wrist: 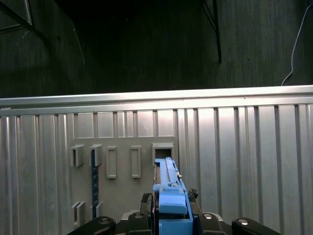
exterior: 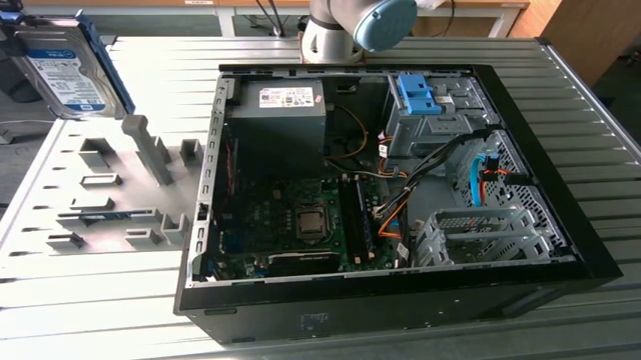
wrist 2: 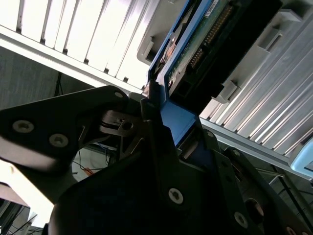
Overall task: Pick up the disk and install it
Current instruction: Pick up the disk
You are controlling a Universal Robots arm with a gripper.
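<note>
The disk (exterior: 65,71) is a silver hard drive with a white-and-blue label and a blue carrier frame. It is held upright in the air at the exterior view's far left, above the grey slotted rack (exterior: 110,202). In both wrist views my gripper (wrist: 171,218) is shut on the blue frame edge of the disk (wrist: 170,198), with black fingers (wrist 2: 151,105) pressing it from either side. The second wrist view shows the disk (wrist 2: 215,44) from below, with its circuit board and connector end showing. The rack's slots (wrist: 122,161) lie below the disk.
An open computer case (exterior: 561,225) lies on the ribbed metal table (exterior: 591,127), at the exterior view's right of the rack. Inside are a grey power-supply box (exterior: 285,101), a motherboard (exterior: 300,225), cables and a drive cage with a blue bracket (exterior: 419,94). The arm's base (exterior: 346,26) stands behind the case.
</note>
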